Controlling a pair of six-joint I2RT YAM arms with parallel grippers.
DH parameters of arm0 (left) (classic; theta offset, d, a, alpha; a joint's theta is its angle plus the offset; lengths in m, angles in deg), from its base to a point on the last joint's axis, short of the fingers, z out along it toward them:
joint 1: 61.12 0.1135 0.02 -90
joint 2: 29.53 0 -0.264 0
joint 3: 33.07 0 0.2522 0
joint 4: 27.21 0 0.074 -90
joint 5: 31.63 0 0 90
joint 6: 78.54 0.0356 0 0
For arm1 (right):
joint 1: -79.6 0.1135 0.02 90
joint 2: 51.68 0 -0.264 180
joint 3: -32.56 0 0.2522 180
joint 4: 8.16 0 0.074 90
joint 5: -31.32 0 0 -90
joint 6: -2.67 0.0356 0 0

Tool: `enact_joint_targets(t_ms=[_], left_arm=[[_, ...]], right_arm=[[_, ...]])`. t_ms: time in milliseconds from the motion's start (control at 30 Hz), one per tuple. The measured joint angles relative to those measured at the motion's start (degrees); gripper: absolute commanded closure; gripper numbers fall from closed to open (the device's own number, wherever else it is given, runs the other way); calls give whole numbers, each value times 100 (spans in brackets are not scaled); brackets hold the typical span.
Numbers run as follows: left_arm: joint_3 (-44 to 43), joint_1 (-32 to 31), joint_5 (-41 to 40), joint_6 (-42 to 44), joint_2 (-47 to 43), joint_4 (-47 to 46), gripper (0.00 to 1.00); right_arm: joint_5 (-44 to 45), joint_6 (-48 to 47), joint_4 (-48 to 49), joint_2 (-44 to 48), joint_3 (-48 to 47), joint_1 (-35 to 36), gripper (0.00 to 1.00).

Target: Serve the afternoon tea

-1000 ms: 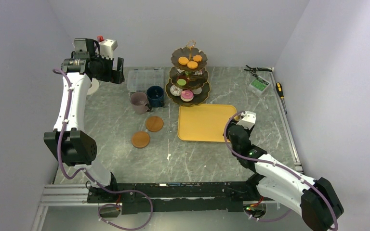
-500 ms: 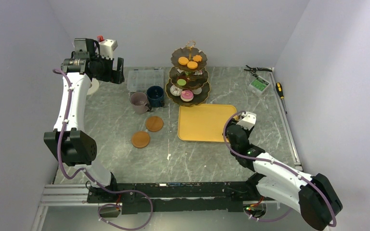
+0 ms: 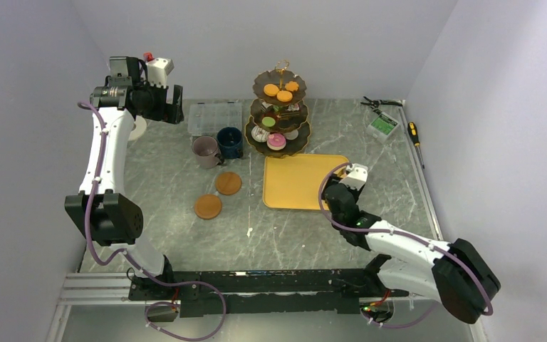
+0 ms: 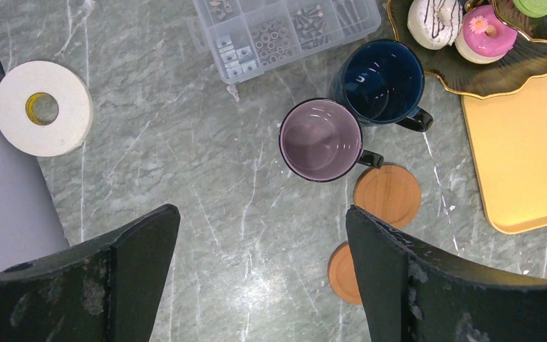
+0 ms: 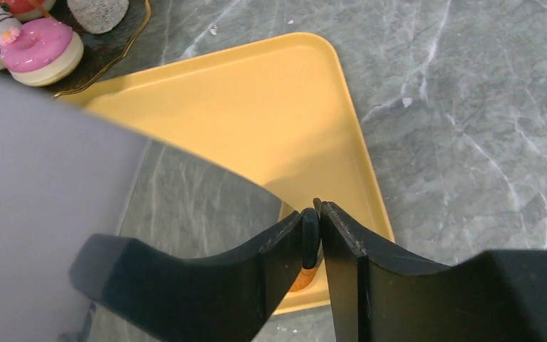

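Observation:
The dark three-tier stand [image 3: 279, 107] holds orange macarons on its top tier, a green macaron and cake in the middle, and pink donuts [image 4: 483, 32] at the bottom. The mauve mug [image 4: 320, 139] and the navy mug [image 4: 383, 80] stand side by side, with two brown coasters [image 4: 387, 194] [image 4: 342, 274] in front of them. My left gripper [image 4: 262, 278] is open and empty, high above the table's back left [image 3: 167, 103]. My right gripper [image 5: 315, 214] is part open above the near right rim of the yellow tray [image 5: 256, 121], low over its corner [image 3: 336, 199].
A clear compartment box [image 4: 285, 32] lies behind the mugs and a white tape roll [image 4: 43, 107] at the far left. Pliers, a green box [image 3: 383, 125] and a screwdriver lie at the back right. Walls close in on three sides.
My right gripper has moved left and a little away from the bases along the tray's near right corner. The left arm has not moved.

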Motion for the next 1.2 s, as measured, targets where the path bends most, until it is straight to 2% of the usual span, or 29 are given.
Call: enact_joint_targets(t_ms=[133, 367, 733, 867, 1200], left_arm=[[-20, 0, 0, 2, 0, 2, 7], [-20, 0, 2, 0, 0, 2, 7], [-20, 0, 2, 0, 0, 2, 7], [-20, 0, 2, 0, 0, 2, 7], [-20, 0, 0, 0, 0, 2, 7]], right_arm=[[-2, -96, 157, -168, -44, 87, 46], [24, -142, 68, -221, -111, 293, 41], [184, -37, -254, -393, -319, 577, 43], [334, 24, -435, -595, -492, 739, 46], [599, 9, -492, -780, -623, 979, 61]])
